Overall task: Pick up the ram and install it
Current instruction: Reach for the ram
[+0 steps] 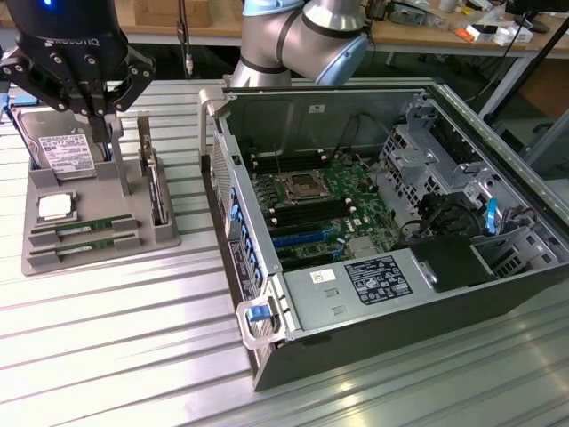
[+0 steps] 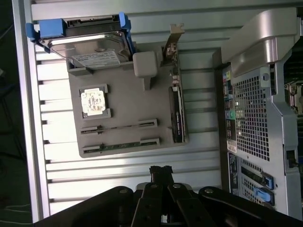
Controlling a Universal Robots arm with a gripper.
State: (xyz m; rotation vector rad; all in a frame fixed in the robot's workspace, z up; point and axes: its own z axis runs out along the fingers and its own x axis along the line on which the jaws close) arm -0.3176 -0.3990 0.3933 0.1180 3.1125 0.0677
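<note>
The arm (image 1: 298, 40), top centre of the exterior view, is rounded silver-grey tubing with a pale blue joint cap. The gripper (image 1: 96, 107), upper left, is matt black, with white ROBOTIQ lettering across its body and a blue glow above, and has jointed linkage bars on both sides.
</note>
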